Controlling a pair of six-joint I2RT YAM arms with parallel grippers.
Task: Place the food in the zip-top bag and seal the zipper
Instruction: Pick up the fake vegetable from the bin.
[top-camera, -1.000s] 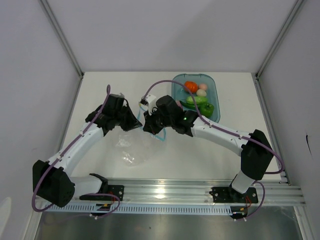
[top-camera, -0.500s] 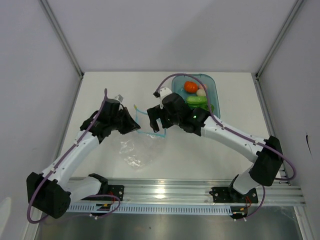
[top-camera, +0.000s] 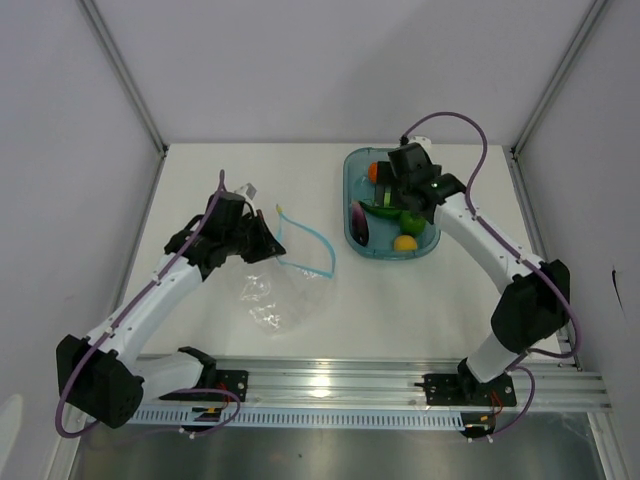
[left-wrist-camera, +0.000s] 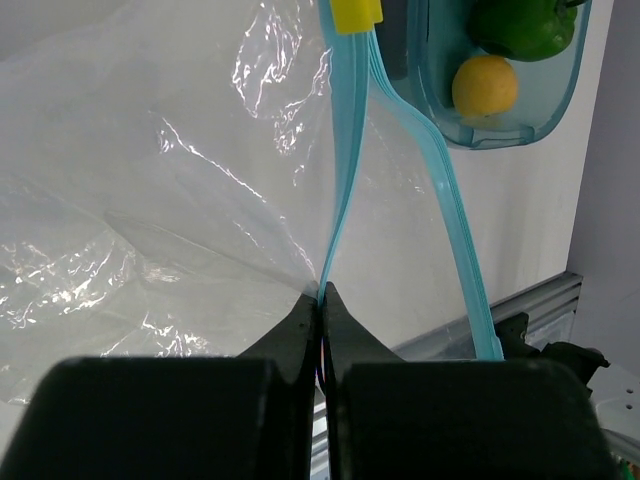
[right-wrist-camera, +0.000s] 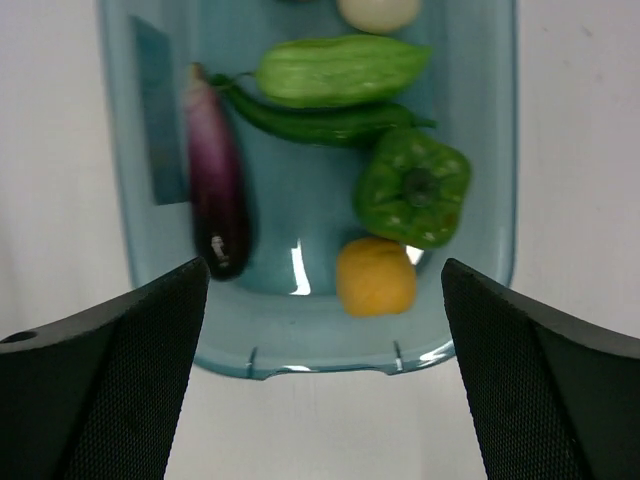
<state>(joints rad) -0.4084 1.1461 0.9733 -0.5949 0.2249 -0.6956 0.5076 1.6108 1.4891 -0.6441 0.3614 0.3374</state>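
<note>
Two arms are set over the white table (top-camera: 200, 180), and no food is seen in the bag yet. At the left, the left gripper (left-wrist-camera: 322, 300) is clenched on one lip of the zipper (left-wrist-camera: 345, 180), the blue strip being pinched thinly between the jaws. The zip-top bag (top-camera: 275, 300) is spread crumpled on the table beside that grip, with its mouth turned rightward and the second lip bowed away, so a wide gap is formed. A yellow slider (left-wrist-camera: 357, 15) is carried at the strip's far end.

Further right, the food is gathered in the teal tray (right-wrist-camera: 300, 365): eggplant (right-wrist-camera: 215, 200), cucumber (right-wrist-camera: 340, 70), green pepper (right-wrist-camera: 413, 187), lemon (right-wrist-camera: 375, 275) and egg (right-wrist-camera: 378, 12), with the tomato (top-camera: 373, 172) partly hidden in the top view. The right gripper (right-wrist-camera: 322, 300) is held above the tray, released wide, with nothing between its jaws.

Several failures are judged likely from here. A round piece such as the lemon could be squirted from the jaws if gripped off-centre. The floppy mouth could be pushed shut by an arriving piece, since only one lip is held. The thin strip could also be pulled from the left pinch if the bag is dragged.
</note>
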